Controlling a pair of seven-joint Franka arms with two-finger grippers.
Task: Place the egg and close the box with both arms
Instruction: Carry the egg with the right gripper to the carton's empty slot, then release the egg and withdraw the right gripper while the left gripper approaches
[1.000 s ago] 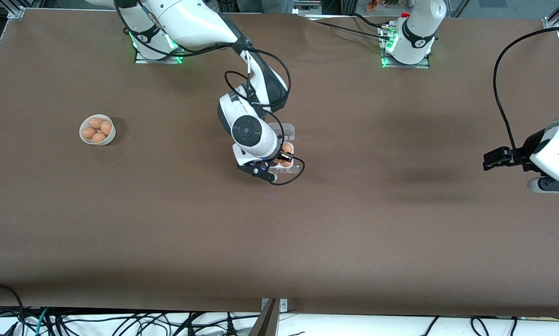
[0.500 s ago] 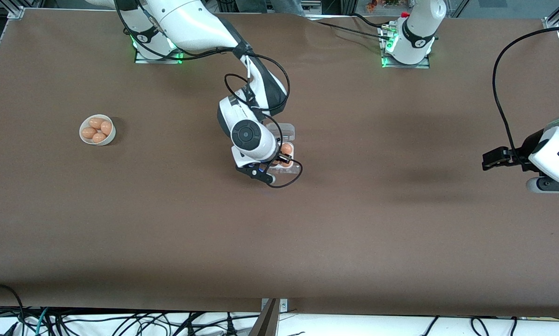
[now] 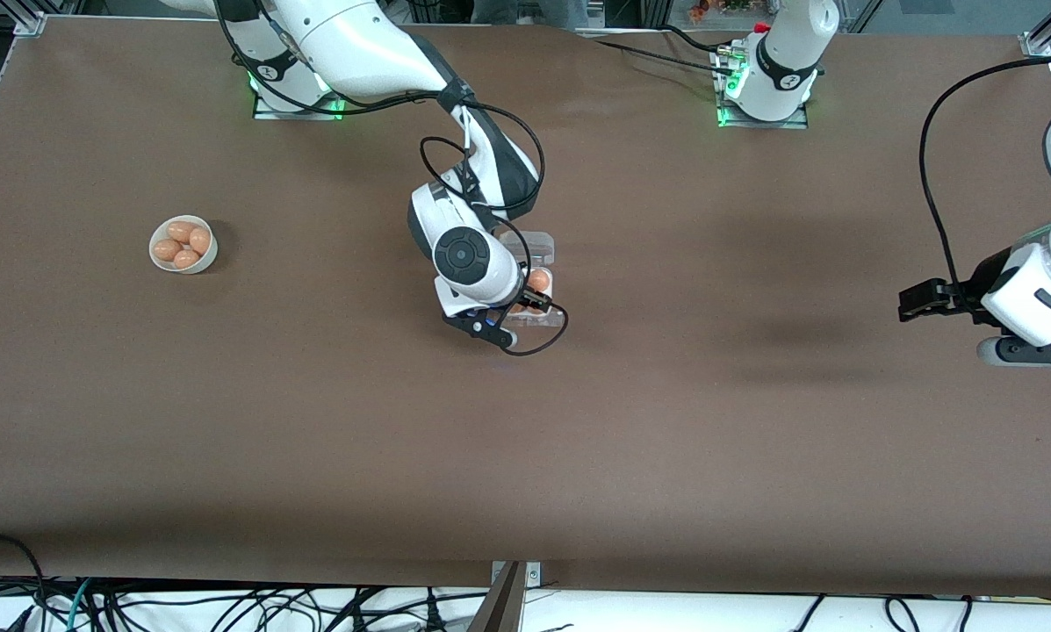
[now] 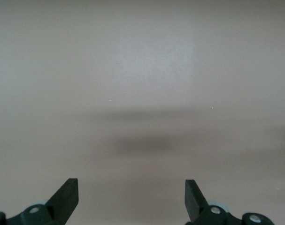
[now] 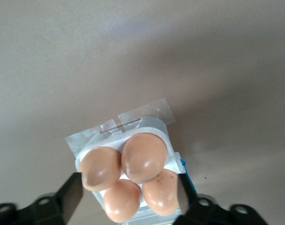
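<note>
Your bench (image 3: 665, 456) carries the box (image 3: 538, 263) directly under the right tool (image 5: 130, 199), whose fingers stand released either side of four eggs (image 5: 144, 157), likely just dropped. The left tool (image 4: 132, 197) waits spread over bare bench. The right wrist hides part of the lid.

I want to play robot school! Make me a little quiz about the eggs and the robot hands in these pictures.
1. True or false: the box holds four eggs.
2. Which hand is over the box? A) left hand B) right hand
3. Fill in: more eggs wait in the round white ____.

Key:
1. True; all four cells are filled.
2. B; the right hand is open over the box, while the left hand waits open over the bare table.
3. bowl
</note>
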